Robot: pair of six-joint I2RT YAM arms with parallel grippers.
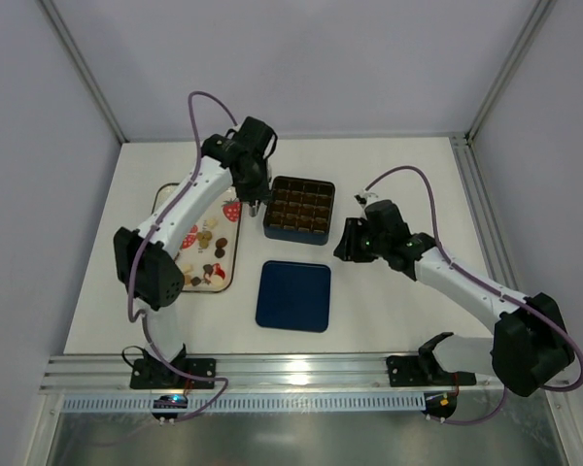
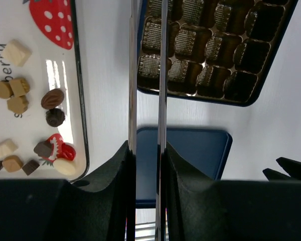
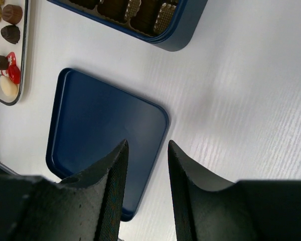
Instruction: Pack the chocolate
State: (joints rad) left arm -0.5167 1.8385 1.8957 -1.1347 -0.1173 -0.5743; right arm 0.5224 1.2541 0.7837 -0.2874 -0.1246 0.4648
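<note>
Nearest: left arm base [image 1: 170,372] and right arm base [image 1: 428,369] sitting at near edge. Chocolate [image 1: 206,254] lying scattered on strawberry-print tray [image 2: 37,65] at left of surface [image 1: 398,165]. Left gripper [image 1: 256,206] hovering between tray and box [image 1: 296,234]; jaws narrowly parted, tips cut off in wrist view, cannot tell if gripping anything. Lid [image 1: 293,296] lying in front of box. Right gripper [image 3: 147,144] hanging open and empty, right of box.
</note>
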